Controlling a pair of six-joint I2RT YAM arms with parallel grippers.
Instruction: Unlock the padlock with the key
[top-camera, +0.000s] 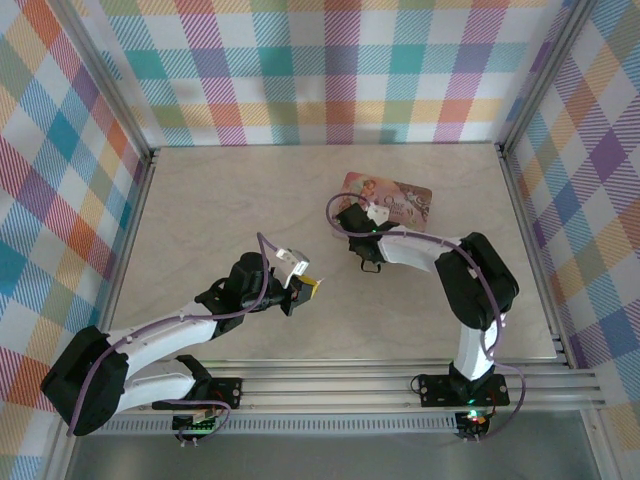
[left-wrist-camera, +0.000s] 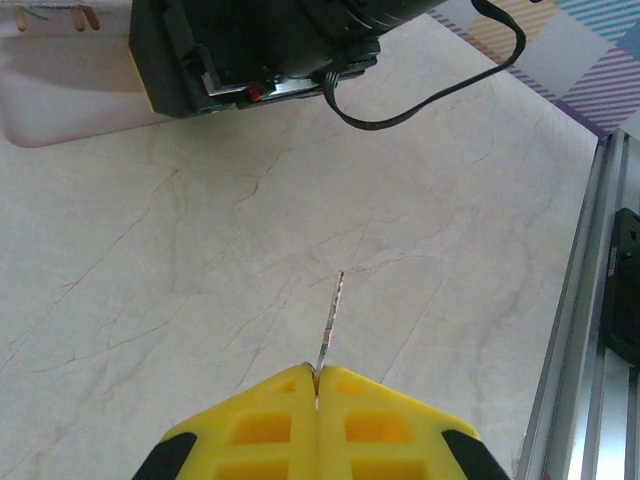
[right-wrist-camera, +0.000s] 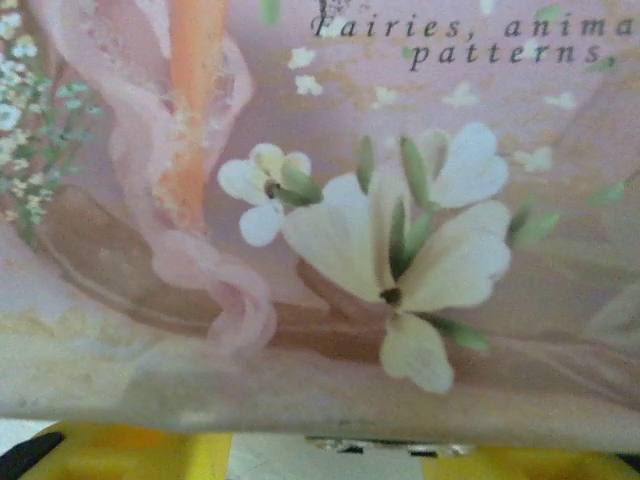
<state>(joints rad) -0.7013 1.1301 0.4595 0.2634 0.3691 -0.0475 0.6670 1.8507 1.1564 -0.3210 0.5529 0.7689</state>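
1. The left gripper (top-camera: 312, 287) hangs over the bare middle of the marble-patterned table (top-camera: 220, 200), well apart from the pink box (top-camera: 400, 196).
2. In the left wrist view its yellow fingers (left-wrist-camera: 260, 425) are pressed together on the key (left-wrist-camera: 329, 325). The key is seen edge-on as a thin metal blade pointing away from the fingertips.
3. The right gripper (top-camera: 362, 218) sits at the near left corner of the pink box.
4. In the right wrist view the box lid is very close. Its dark italic lettering reads "Fairies, anima…" and "patterns", cut off at the frame edge, above white flowers and an orange-and-pink figure.
5. Below the box's edge the right gripper's yellow fingers (right-wrist-camera: 120, 455) stand apart. A sliver of silvery metal (right-wrist-camera: 390, 446) shows in the gap.
6. I cannot tell whether that sliver is the padlock, or whether the fingers grip it.
7. No brand name is readable.
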